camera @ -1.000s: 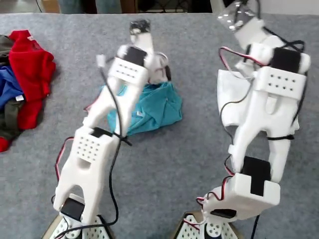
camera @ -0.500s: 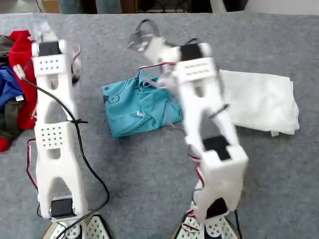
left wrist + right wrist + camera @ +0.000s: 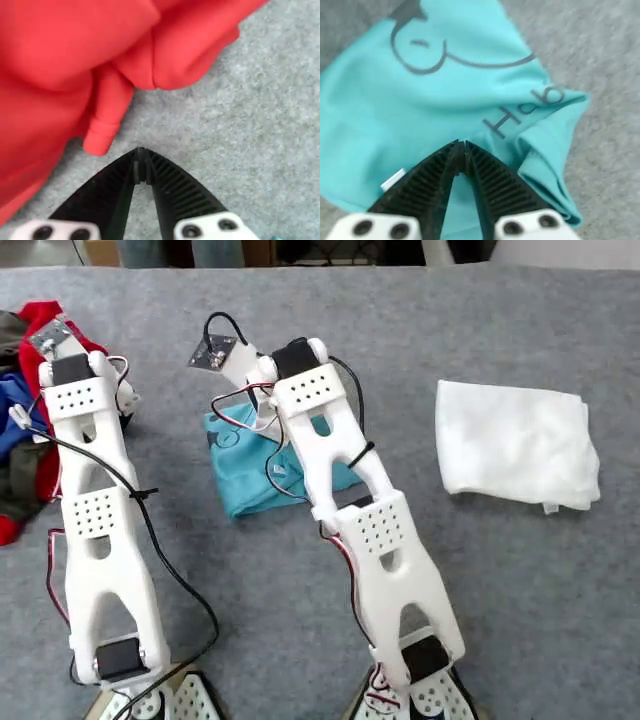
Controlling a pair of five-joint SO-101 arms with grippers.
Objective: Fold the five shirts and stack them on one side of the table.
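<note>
Loosely folded teal shirt (image 3: 243,490): lay at middle of table (image 3: 520,600), dark line print up, one side bunched.
White shirt (image 3: 515,445): lay folded flat near right edge.
Red shirt (image 3: 60,50): lay heaped, unfolded, at left edge.
Left gripper (image 3: 141,159): jaws pressed together, just beside red shirt.
Right gripper (image 3: 461,150): jaws pressed together over teal shirt.

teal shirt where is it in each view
High view: teal shirt mid-table under the right arm, left of the white shirt.
Right wrist view: teal shirt just beyond the shut right gripper.
Left wrist view: red shirt instead, beyond the left gripper.
Shared landmark: grey table cover.
</note>
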